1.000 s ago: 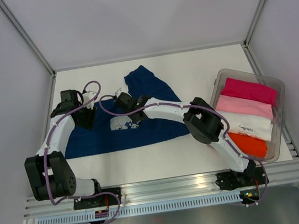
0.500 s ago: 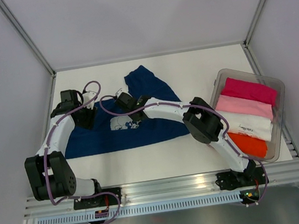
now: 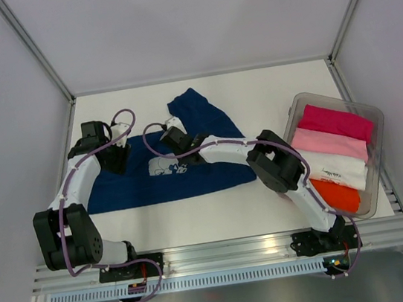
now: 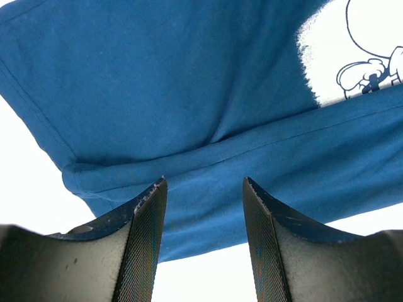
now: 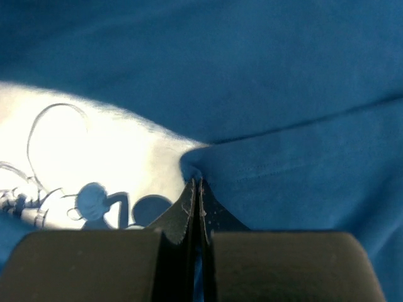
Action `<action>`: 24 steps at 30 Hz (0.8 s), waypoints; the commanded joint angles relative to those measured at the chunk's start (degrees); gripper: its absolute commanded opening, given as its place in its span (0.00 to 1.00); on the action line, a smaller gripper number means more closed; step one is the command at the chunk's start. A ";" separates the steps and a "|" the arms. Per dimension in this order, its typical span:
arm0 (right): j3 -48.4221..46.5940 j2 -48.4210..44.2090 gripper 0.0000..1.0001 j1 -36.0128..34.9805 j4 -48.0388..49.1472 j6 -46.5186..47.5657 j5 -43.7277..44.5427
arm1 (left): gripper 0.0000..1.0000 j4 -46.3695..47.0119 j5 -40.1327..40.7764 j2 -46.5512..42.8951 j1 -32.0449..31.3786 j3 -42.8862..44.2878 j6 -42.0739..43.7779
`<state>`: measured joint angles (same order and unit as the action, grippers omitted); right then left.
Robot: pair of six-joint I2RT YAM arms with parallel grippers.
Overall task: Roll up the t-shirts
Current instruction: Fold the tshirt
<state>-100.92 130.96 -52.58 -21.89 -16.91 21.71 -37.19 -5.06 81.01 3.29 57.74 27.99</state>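
The left gripper (image 4: 203, 184) hangs with jaws apart at six o'clock over the blue t-shirt (image 4: 157, 82), its white print (image 4: 359, 50) at two o'clock.

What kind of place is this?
Probably a robotics lab cell: white table boxed by plain panels, two robot arms on an aluminium rail over a navy t-shirt.

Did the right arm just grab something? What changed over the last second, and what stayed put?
The right gripper edged slightly rightward in the top view and closed on a fold of the dark navy-blue cotton t-shirt beside its white chest print. Unchanged: the left gripper open over the shirt's hem, the shirt's spread, the clear plastic bin of folded tees.
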 commanded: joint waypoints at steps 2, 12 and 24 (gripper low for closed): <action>7.84 -4.83 0.00 1.95 13.61 -12.61 1.13 | 0.57 0.45 -1.44 0.46 0.40 1.33 0.66; 14.79 -5.89 0.00 1.95 25.75 -20.09 3.42 | 0.57 0.45 -1.62 0.55 0.93 0.98 0.93; 20.24 -9.84 0.00 1.95 32.35 -20.62 3.77 | 0.57 0.54 -1.97 1.08 0.93 1.15 1.02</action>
<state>-81.41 125.14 -50.72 6.57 -36.29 24.36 -37.19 -5.13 81.87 3.90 57.74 28.03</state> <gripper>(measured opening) 0.009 0.571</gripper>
